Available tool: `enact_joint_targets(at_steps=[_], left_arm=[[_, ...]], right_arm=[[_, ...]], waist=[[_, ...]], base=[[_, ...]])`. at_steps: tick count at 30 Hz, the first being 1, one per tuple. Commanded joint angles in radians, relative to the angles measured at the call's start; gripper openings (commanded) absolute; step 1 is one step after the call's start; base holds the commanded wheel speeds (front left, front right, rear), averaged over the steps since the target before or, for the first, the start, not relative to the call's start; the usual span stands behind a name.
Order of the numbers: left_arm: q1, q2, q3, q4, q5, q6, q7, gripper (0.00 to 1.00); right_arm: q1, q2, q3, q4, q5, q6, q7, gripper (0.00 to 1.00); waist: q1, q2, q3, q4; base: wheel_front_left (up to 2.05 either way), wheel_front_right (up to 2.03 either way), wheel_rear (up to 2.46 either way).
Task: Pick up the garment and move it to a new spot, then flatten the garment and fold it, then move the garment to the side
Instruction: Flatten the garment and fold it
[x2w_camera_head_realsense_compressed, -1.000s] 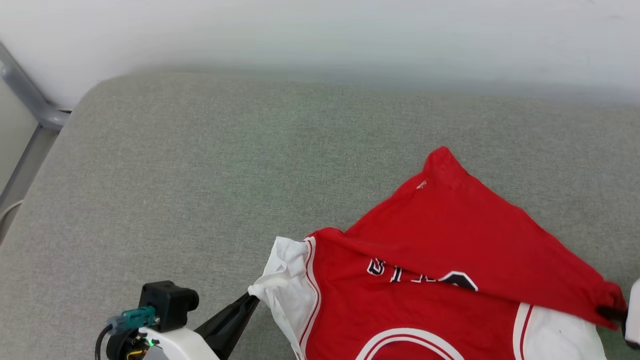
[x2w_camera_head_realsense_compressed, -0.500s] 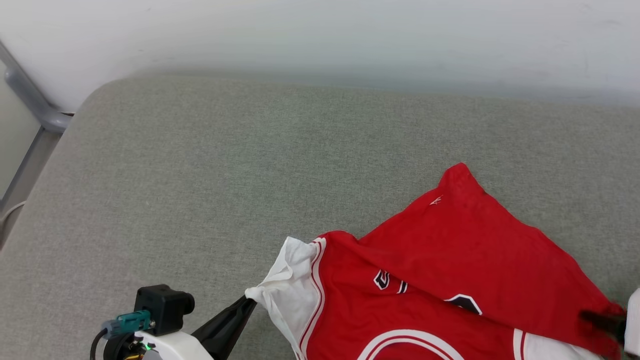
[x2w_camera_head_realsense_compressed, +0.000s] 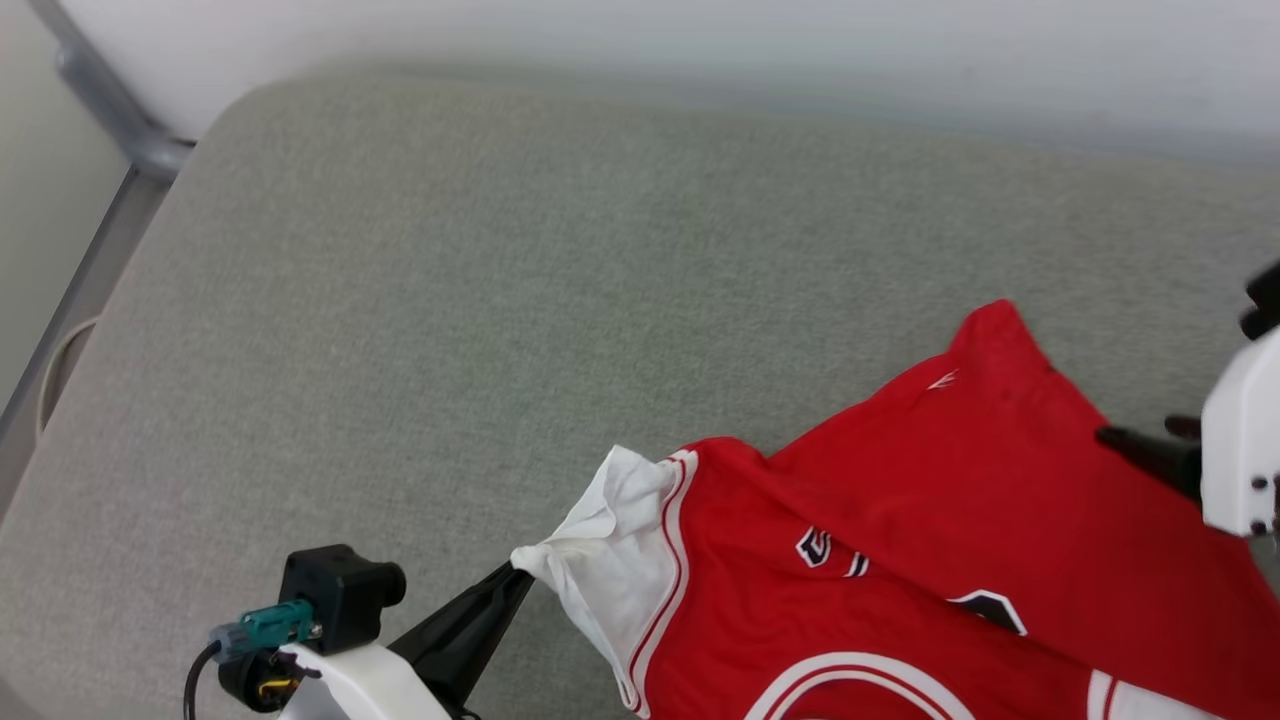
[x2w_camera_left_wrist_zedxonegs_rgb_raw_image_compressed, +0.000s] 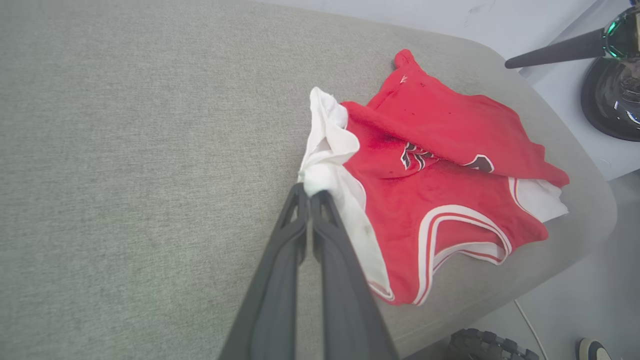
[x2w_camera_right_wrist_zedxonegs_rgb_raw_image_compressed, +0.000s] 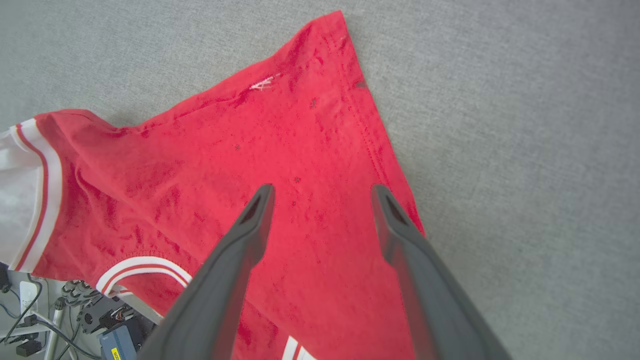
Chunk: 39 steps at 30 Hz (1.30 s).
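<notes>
Fingers of left gripper (x2w_camera_head_realsense_compressed: 515, 582) clamp shut on a white sleeve (x2w_camera_head_realsense_compressed: 610, 520) at lower left, anchoring the garment (x2w_camera_head_realsense_compressed: 900, 560), lower right on the grey cushion (x2w_camera_head_realsense_compressed: 500, 250); right gripper (x2w_camera_right_wrist_zedxonegs_rgb_raw_image_compressed: 322, 192) hangs wide open, empty, above its folded-over red flap, likely poised to spread it.

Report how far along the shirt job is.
Done: the shirt lies on the cushion, though crumpled, a red flap covering part of its lettering. In hand: the left gripper is shut on a white sleeve; the right gripper stands open over the flap. Left: flattening, folding, moving aside.
</notes>
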Motion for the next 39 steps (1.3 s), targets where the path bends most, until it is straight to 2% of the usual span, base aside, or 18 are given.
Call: enact_joint_targets(at_steps=[1, 7, 15, 24, 30, 31, 32, 33, 34, 39], left_arm=[[-0.021, -0.007, -0.001, -0.004, 0.009, -0.004, -0.001, 0.0], [-0.056, -0.023, -0.013, 0.003, 0.02, -0.023, -0.006, 0.0], [-0.104, -0.046, -0.031, 0.018, 0.035, -0.054, -0.012, 0.0], [-0.131, -0.07, -0.044, 0.035, 0.043, -0.068, -0.023, 0.0], [-0.136, -0.075, -0.047, 0.036, 0.04, -0.072, -0.028, 0.0], [-0.136, -0.074, -0.048, 0.037, 0.041, -0.072, -0.029, 0.0], [-0.137, -0.074, -0.049, 0.039, 0.041, -0.073, -0.028, 0.0], [-0.137, -0.074, -0.049, 0.039, 0.041, -0.073, -0.028, 0.0], [-0.141, -0.078, -0.051, 0.044, 0.041, -0.075, -0.029, 0.0], [-0.14, -0.078, -0.054, 0.057, 0.037, -0.072, -0.028, 0.0]], right_arm=[[-0.042, 0.009, 0.012, 0.014, -0.02, -0.001, 0.009, 1.0], [-0.19, 0.024, 0.047, 0.095, -0.107, -0.001, 0.022, 1.0], [-0.313, 0.007, 0.084, 0.236, -0.194, -0.001, 0.005, 1.0], [-0.34, -0.031, 0.128, 0.361, -0.256, -0.001, -0.024, 1.0], [-0.307, -0.043, 0.165, 0.424, -0.243, -0.001, -0.023, 1.0], [-0.301, -0.042, 0.173, 0.432, -0.242, -0.001, -0.016, 0.71], [-0.296, -0.042, 0.181, 0.438, -0.237, -0.001, -0.013, 0.22], [-0.296, -0.042, 0.181, 0.438, -0.237, -0.001, -0.013, 0.22], [-0.281, -0.043, 0.2, 0.451, -0.227, -0.001, -0.016, 0.0], [-0.279, -0.025, 0.207, 0.457, -0.204, 0.0, -0.061, 0.0]], waist=[[-0.0001, -0.0001, 0.047, 0.04], [-0.0001, -0.0001, 0.129, 0.104], [-0.0001, -0.0001, 0.198, 0.174], [-0.0001, -0.0001, 0.233, 0.218], [-0.0001, -0.0001, 0.248, 0.235], [-0.0001, -0.0001, 0.25, 0.236], [-0.0001, -0.0001, 0.251, 0.237], [-0.0001, -0.0001, 0.251, 0.237], [-0.0001, -0.0001, 0.25, 0.238], [-0.0001, -0.0001, 0.224, 0.23]], base=[[0.0, 0.0, 0.0], [0.0, 0.0, 0.0], [0.0, 0.0, 0.0], [0.0, 0.0, 0.0], [0.0, 0.0, 0.0], [0.0, 0.0, 0.0], [0.0, 0.0, 0.0], [0.0, 0.0, 0.0], [0.0, 0.0, 0.0], [0.0, 0.0, 0.0]])
